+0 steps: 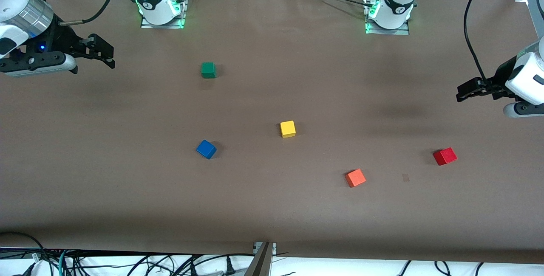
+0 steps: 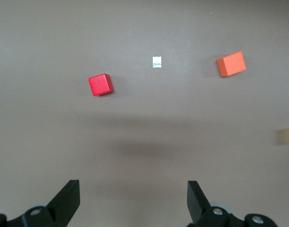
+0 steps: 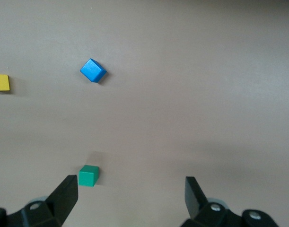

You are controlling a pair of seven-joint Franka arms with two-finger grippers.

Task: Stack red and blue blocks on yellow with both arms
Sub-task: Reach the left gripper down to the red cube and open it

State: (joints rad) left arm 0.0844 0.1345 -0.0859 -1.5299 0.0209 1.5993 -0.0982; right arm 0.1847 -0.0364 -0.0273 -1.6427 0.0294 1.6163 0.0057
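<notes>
The yellow cube (image 1: 287, 128) sits mid-table. The blue block (image 1: 206, 149) lies nearer the front camera toward my right arm's end, with the green cube (image 1: 208, 70) farther from the camera. The orange cube (image 1: 355, 178) and red block (image 1: 445, 156) lie toward my left arm's end. My left gripper (image 1: 461, 93) and right gripper (image 1: 108, 57) hang over their own ends of the table.

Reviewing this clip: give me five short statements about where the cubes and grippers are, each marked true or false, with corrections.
1. The blue cube sits on the yellow cube. False: both rest apart on the table.
2. The left gripper is open and empty. True.
3. The right gripper grips the green cube. False: it is open, holding nothing.
4. The orange cube lies nearer the front camera than the yellow one. True.
5. The red cube lies toward the right arm's end. False: the left arm's.
</notes>
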